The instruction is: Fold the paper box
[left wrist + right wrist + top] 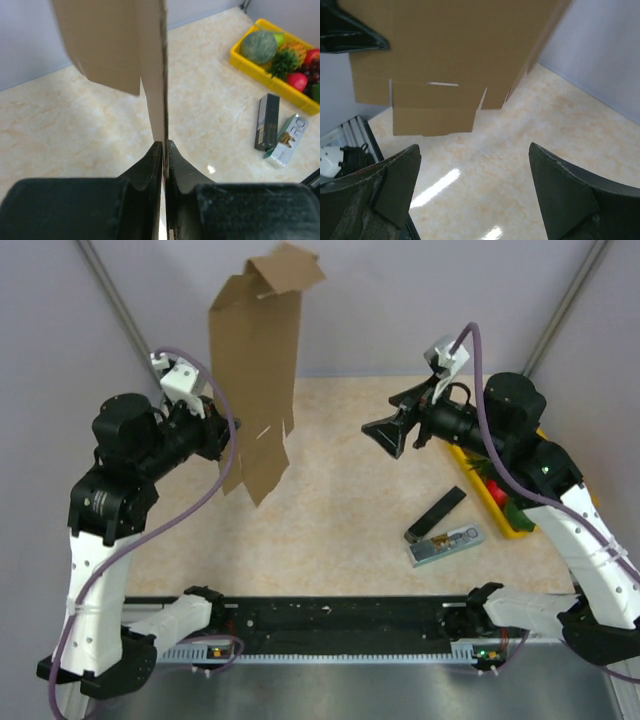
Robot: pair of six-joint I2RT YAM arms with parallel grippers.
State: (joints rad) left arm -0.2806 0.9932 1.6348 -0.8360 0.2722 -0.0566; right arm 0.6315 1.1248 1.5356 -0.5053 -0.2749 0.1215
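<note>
The paper box (257, 370) is a flat brown cardboard sheet with flaps, held upright in the air above the table's left half. My left gripper (222, 435) is shut on its left edge; in the left wrist view the sheet (157, 75) runs edge-on between the closed fingers (164, 147). My right gripper (388, 435) hangs open to the right of the sheet, a clear gap away, holding nothing. From the right wrist view the cardboard (445, 55) fills the top, beyond the spread right gripper (475, 160).
A yellow tray (505, 502) with fruit sits at the right edge under the right arm. A black flat box (437, 514) and a silver-green carton (446, 544) lie near it. The beige tabletop (340, 500) lies under the sheet.
</note>
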